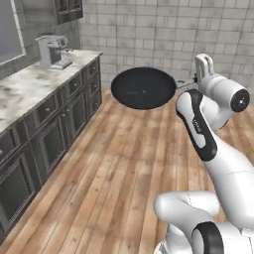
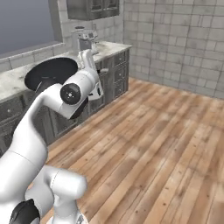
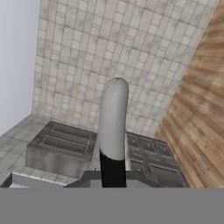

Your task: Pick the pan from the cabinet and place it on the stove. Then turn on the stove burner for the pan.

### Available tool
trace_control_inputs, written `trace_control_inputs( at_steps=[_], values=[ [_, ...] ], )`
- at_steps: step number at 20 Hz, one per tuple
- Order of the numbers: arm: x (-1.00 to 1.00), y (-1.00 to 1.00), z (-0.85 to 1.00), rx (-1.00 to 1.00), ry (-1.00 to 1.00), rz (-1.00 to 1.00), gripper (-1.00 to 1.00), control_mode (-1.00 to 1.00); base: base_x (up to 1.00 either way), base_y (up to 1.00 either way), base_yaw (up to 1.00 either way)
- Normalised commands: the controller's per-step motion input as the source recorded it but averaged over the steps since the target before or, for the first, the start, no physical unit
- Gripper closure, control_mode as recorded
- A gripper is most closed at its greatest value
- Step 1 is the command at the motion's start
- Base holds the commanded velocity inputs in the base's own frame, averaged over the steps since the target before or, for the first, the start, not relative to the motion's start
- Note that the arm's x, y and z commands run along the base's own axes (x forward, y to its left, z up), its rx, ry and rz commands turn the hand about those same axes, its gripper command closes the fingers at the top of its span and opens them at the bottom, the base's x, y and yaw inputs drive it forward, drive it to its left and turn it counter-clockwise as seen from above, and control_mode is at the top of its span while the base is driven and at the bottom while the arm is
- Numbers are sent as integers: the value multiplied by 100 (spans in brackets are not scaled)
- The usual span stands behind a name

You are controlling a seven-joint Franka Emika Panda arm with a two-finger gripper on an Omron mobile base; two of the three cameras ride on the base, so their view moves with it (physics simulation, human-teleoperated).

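The round black pan [image 1: 143,88] hangs level in the air above the wooden floor, beside the end of the counter. Its thin handle runs right to my gripper [image 1: 195,80], which is shut on it. From the right base view the pan [image 2: 50,71] sits left of my hand, over the counter's edge. In the hand view the silver-grey handle [image 3: 113,124] runs straight up from between the jaws. The stove and the stove burner are out of view.
A marble counter [image 1: 30,87] on dark lower units runs along the left, with a coffee machine [image 1: 53,50] at its far end. A dark upper unit [image 1: 67,10] hangs above it. A tiled wall [image 1: 158,34] closes the back; wood floor [image 2: 166,140] lies open to the right.
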Motion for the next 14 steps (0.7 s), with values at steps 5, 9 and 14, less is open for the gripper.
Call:
trace_control_inputs(
  at_steps=[5,9,14],
  values=[
    [0,0,0,0,0,0,100,100,8,13,-42],
    [0,0,0,0,0,0,100,100,12,16,-41],
    [0,0,0,0,0,0,100,100,12,16,-41]
  ],
)
